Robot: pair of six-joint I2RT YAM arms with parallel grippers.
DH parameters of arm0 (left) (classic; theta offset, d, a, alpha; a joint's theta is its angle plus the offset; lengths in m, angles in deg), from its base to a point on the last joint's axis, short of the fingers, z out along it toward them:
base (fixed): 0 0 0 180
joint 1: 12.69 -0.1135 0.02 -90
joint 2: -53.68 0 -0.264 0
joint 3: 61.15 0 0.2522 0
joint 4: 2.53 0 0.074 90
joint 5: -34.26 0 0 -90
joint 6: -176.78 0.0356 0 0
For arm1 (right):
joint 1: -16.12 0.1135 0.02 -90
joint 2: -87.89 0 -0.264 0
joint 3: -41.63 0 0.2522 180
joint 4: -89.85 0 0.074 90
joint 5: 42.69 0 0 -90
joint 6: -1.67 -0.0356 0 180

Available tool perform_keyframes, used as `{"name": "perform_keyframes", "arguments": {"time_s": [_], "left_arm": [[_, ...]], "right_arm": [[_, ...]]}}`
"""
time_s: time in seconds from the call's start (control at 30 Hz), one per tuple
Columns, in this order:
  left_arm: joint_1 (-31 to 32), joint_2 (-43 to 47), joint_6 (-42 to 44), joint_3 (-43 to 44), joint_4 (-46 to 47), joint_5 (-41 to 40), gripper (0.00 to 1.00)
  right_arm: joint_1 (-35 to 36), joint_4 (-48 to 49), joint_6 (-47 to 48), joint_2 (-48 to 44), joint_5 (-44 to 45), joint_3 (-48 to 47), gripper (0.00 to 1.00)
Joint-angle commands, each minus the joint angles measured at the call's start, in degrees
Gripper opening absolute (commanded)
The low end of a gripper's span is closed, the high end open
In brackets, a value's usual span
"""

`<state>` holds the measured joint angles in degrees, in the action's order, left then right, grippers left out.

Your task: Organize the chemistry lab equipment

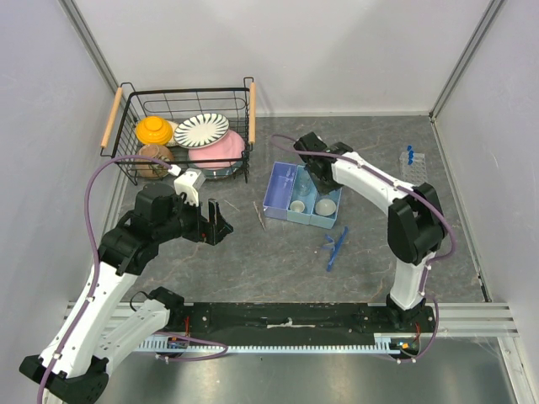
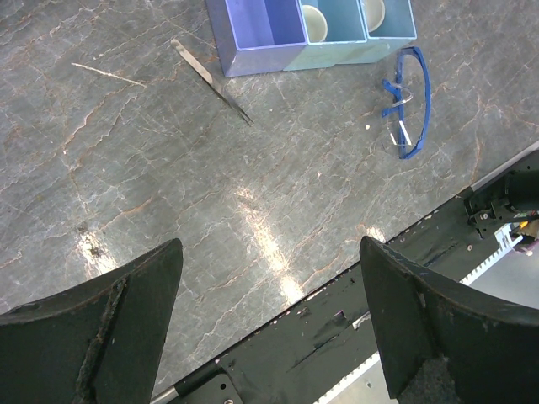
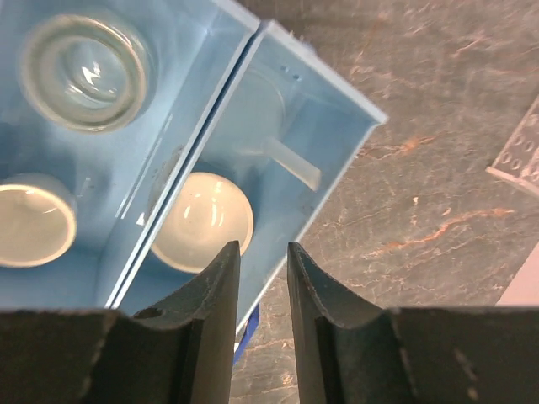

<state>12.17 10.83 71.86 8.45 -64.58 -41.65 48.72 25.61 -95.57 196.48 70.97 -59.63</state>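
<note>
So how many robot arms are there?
2. The left arm stretches out near the basket; the right arm bends over the blue tray. None seem hidden.

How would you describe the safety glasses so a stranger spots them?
Find the blue compartment tray in the middle of the grey marbled table. Off its near right corner lie the safety glasses: blue-framed with clear lenses, unlike the thin metal tool off the tray's left side.

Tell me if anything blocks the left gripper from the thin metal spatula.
Nothing visible does. Only bare tabletop lies between the open left gripper and the thin metal spatula. The blue tray sits beyond the spatula; the blue safety glasses lie off to the side.
</note>
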Motion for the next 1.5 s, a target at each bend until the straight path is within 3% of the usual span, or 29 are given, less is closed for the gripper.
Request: {"name": "perform_keyframes", "arguments": {"time_s": [0.0,0.27,0.47,0.57,0.8,1.0,1.47], "left_arm": [[0.1,0.5,1.3,0.8,1.2,0.9,0.92],[0.0,0.7,1.3,1.3,0.2,-0.1,0.92],[0.1,0.8,0.0,1.4,0.2,0.9,0.92],[0.1,1.4,-1.8,1.3,0.6,1.2,0.92],[0.0,3.4,-4.9,3.0,0.5,2.5,0.92],[0.0,4.8,-5.6,3.6,-0.7,2.7,0.92],[0.1,7.9,-4.6,5.2,-4.0,4.3,0.92]], "right_arm": [[2.5,-3.6,-2.5,-7.7,3.7,-7.1,0.36],[6.1,-2.8,-8.7,-21.2,-3.2,-4.6,0.41],[8.8,10.6,-16.6,-33.7,-20.9,12.7,0.47],[11.2,16.4,-19.9,-35.2,-23.5,19.0,0.48],[17.9,24.5,-24.0,-29.3,-24.1,22.5,0.48],[23.6,25.9,-23.4,-18.1,-19.1,17.0,0.48],[24.8,23.9,-19.2,0.8,-9.6,4.1,0.49]]}}
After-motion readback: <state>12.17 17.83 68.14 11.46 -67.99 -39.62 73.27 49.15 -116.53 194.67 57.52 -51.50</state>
